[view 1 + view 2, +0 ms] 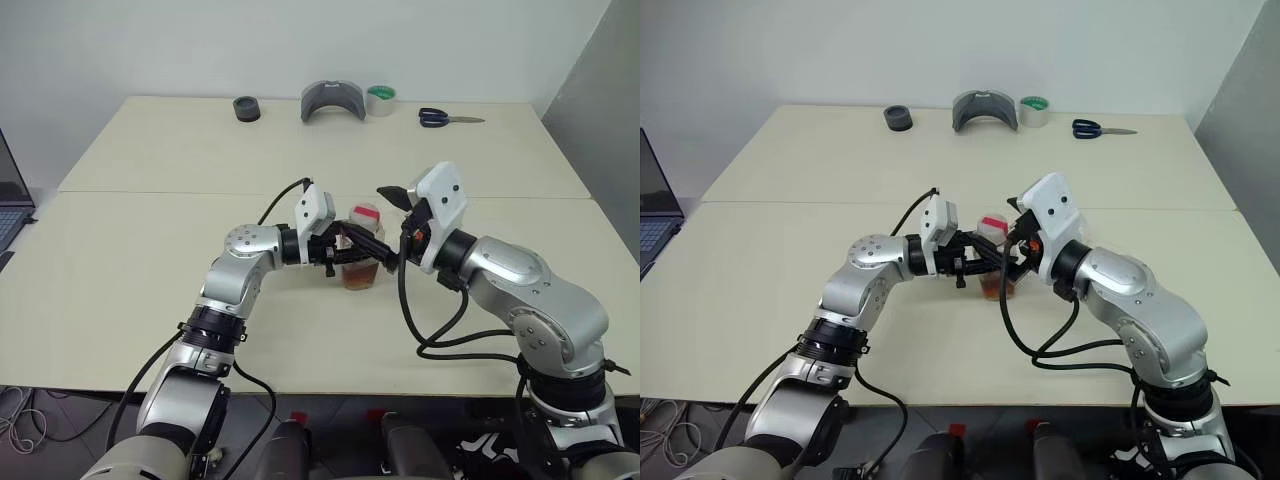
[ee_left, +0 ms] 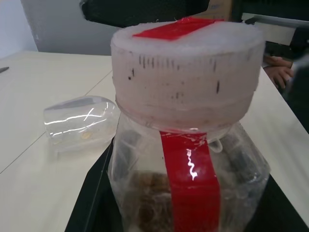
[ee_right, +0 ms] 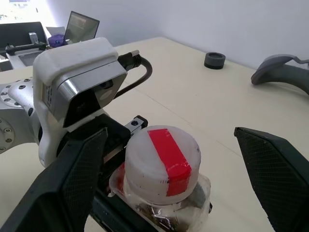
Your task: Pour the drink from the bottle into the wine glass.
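Stood near the middle of the table (image 1: pixel 150 290): the bottle (image 1: pixel 362 262), upright, held by the left gripper (image 1: pixel 362 250) at its 9 o'clock, the right gripper (image 3: pixel 174 159) at its 3 o'clock with open fingers either side of the cap (image 3: pixel 163 162). Lay on its side beside the bottle: the wine glass (image 2: pixel 77 121). Ranged along the far edge at 12 o'clock, left to right: a small round object (image 1: pixel 246 108), a curved holder (image 1: pixel 333 100), a tape roll (image 1: pixel 381 98), scissors (image 1: pixel 448 118).

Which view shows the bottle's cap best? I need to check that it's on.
The right wrist view: the cap sits on the bottle, top and side visible. The left wrist view shows its side close up; both eye views show it small between the arms.
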### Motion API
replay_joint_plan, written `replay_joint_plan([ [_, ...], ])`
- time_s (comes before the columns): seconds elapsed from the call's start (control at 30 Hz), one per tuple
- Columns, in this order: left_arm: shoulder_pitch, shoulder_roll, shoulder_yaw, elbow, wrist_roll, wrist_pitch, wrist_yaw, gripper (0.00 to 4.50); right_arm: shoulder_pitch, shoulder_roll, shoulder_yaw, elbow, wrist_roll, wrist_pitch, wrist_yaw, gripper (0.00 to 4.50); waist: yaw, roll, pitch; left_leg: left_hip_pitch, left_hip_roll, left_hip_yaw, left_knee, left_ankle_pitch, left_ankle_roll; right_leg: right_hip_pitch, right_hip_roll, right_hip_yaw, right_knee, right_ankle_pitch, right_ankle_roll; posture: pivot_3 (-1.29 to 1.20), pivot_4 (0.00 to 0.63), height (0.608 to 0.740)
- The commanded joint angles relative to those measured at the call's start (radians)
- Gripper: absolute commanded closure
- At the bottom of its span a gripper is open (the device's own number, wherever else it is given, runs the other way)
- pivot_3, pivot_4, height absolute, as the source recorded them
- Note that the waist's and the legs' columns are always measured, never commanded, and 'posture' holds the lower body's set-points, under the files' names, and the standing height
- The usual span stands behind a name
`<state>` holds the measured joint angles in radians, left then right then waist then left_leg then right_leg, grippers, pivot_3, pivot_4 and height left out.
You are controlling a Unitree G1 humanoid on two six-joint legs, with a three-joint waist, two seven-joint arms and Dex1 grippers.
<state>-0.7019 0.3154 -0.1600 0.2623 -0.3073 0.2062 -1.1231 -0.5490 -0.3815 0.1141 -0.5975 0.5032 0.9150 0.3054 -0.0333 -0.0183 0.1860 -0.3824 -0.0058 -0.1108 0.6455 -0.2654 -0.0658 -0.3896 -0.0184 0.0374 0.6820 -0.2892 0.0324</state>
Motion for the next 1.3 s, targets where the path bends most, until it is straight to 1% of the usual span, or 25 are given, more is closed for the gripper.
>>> replay_joint_plan([
  [0.03,-0.020,-0.007,0.013,-0.026,-0.002,-0.033,0.009,2.71,-0.023,0.007,-0.003,-0.013,-0.004,-0.009,0.006,0.39,0.000,0.000,0.000,0.000,0.000,0.000,0.000,0.000,0.000,0.000,0.000,0.000,0.000,0.000,0.000,0.00,0.150,0.740],
  [0.1,-0.019,-0.010,0.015,-0.029,-0.002,-0.035,0.014,2.71,-0.021,0.006,0.003,-0.011,-0.001,-0.005,0.017,0.93,0.000,0.000,0.000,0.000,0.000,0.000,0.000,0.000,0.000,0.000,0.000,0.000,0.000,0.000,0.000,0.00,0.150,0.740],
  [0.23,-0.016,-0.010,0.014,-0.033,-0.004,-0.036,0.016,2.71,-0.020,0.005,0.014,-0.004,-0.007,-0.011,0.038,2.40,0.000,0.000,0.000,0.000,0.000,0.000,0.000,0.000,0.000,0.000,0.000,0.000,0.000,0.000,0.000,0.00,0.150,0.740],
  [0.27,-0.016,-0.010,0.014,-0.034,-0.005,-0.035,0.015,2.71,-0.020,0.004,0.016,0.000,-0.008,-0.014,0.045,2.66,0.000,0.000,0.000,0.000,0.000,0.000,0.000,0.000,0.000,0.000,0.000,0.000,0.000,0.000,0.000,0.00,0.150,0.740],
  [0.33,-0.018,-0.008,0.020,-0.039,-0.020,-0.019,0.009,2.71,-0.021,-0.007,0.025,0.013,-0.004,-0.037,0.085,2.64,0.000,0.000,0.000,0.000,0.000,0.000,0.000,0.000,0.000,0.000,0.000,0.000,0.000,0.000,0.000,0.00,0.150,0.740],
  [0.37,-0.020,-0.005,0.023,-0.043,-0.031,-0.008,0.000,2.71,-0.025,-0.026,0.036,0.027,-0.002,-0.068,0.137,2.64,0.000,0.000,0.000,0.000,0.000,0.000,0.000,0.000,0.000,0.000,0.000,0.000,0.000,0.000,0.000,0.00,0.150,0.740],
  [0.5,-0.033,0.012,0.021,-0.051,-0.064,0.033,-0.063,2.72,-0.071,-0.132,0.059,0.158,-0.005,-0.231,0.415,2.64,-0.001,0.000,0.000,0.000,0.000,0.000,0.000,0.000,0.000,0.000,0.000,0.000,0.000,0.000,0.000,0.00,0.150,0.740],
  [0.6,-0.048,0.028,0.013,-0.032,-0.052,0.020,-0.107,2.72,-0.141,-0.188,0.073,0.295,0.003,-0.291,0.599,2.64,-0.003,0.000,0.000,0.001,0.000,0.001,0.000,0.000,0.001,0.000,0.000,0.000,0.000,0.000,0.000,0.00,0.150,0.740],
  [0.67,-0.057,0.032,0.015,-0.014,-0.044,0.009,-0.118,2.72,-0.169,-0.200,0.078,0.344,0.006,-0.299,0.659,2.64,-0.003,0.000,0.000,0.001,0.000,0.000,0.000,0.000,0.001,0.000,0.001,-0.001,0.000,0.000,0.000,0.00,0.150,0.740],
  [0.77,-0.065,0.033,0.020,0.000,-0.037,0.002,-0.122,2.72,-0.171,-0.200,0.066,0.368,-0.007,-0.313,0.666,2.64,-0.003,0.000,0.000,0.000,0.000,0.000,0.000,0.000,0.001,0.000,0.000,-0.001,0.000,0.000,0.000,0.00,0.150,0.740],
  [0.8,-0.066,0.032,0.020,0.002,-0.035,-0.001,-0.122,2.72,-0.163,-0.200,0.055,0.367,-0.022,-0.318,0.641,2.64,-0.003,0.000,0.000,0.000,0.000,0.000,0.000,0.000,0.001,0.000,0.000,-0.001,0.000,0.000,0.000,0.00,0.150,0.740],
  [0.87,-0.064,0.030,0.022,0.006,-0.029,-0.006,-0.116,2.72,-0.136,-0.188,0.003,0.349,-0.033,-0.317,0.561,1.91,-0.001,0.000,0.000,0.000,0.000,0.000,0.000,0.000,0.001,0.000,0.000,0.000,-0.001,0.000,0.000,0.00,0.150,0.740],
  [0.9,-0.063,0.030,0.023,0.008,-0.028,-0.007,-0.116,2.72,-0.111,-0.189,-0.038,0.307,-0.014,-0.287,0.518,1.62,0.000,0.000,0.000,0.000,0.000,0.000,0.000,0.000,0.001,0.000,-0.001,0.000,-0.001,0.000,0.000,0.00,0.150,0.740],
  [1.03,-0.062,0.030,0.023,0.010,-0.028,-0.007,-0.117,2.72,-0.038,-0.205,-0.123,0.158,0.044,-0.186,0.424,0.20,0.002,0.000,0.000,-0.002,-0.001,0.000,0.000,0.000,0.001,-0.001,-0.001,0.000,-0.001,0.000,0.000,0.00,0.150,0.740],
  [1.07,-0.063,0.029,0.023,0.015,-0.026,-0.012,-0.115,2.72,-0.011,-0.211,-0.143,0.106,0.069,-0.153,0.406,0.00,0.002,0.000,0.000,-0.002,-0.001,0.000,0.000,0.000,0.001,-0.001,-0.002,0.000,-0.001,0.000,0.000,0.00,0.150,0.740],
  [1.1,-0.066,0.028,0.025,0.020,-0.025,-0.014,-0.115,2.72,0.024,-0.202,-0.171,0.042,0.104,-0.107,0.363,0.00,0.003,0.000,0.000,-0.002,-0.001,0.000,0.000,0.000,0.001,-0.001,-0.002,0.000,-0.001,0.000,0.000,0.00,0.150,0.740],
  [1.17,-0.074,0.024,0.029,0.033,-0.026,-0.015,-0.110,2.72,0.090,-0.156,-0.174,-0.090,0.100,-0.070,0.245,0.00,0.003,0.000,0.000,-0.002,-0.001,-0.001,0.000,0.000,0.001,-0.001,-0.001,-0.001,-0.001,0.000,0.000,0.00,0.150,0.740],
  [1.23,-0.080,0.022,0.030,0.045,-0.026,-0.016,-0.114,2.72,0.110,-0.092,-0.119,-0.156,0.037,-0.048,0.117,0.00,-0.003,0.000,0.000,-0.002,0.000,-0.001,-0.001,0.000,0.001,-0.001,-0.001,0.000,0.000,0.000,0.000,0.00,0.150,0.740],
  [1.3,-0.087,0.022,0.031,0.057,-0.025,-0.017,-0.119,2.72,0.112,-0.044,-0.065,-0.177,-0.017,-0.036,0.034,0.00,-0.007,0.000,0.000,-0.001,0.000,0.000,0.000,0.000,0.001,-0.001,0.000,0.001,0.001,0.000,0.000,0.00,0.150,0.740],
])
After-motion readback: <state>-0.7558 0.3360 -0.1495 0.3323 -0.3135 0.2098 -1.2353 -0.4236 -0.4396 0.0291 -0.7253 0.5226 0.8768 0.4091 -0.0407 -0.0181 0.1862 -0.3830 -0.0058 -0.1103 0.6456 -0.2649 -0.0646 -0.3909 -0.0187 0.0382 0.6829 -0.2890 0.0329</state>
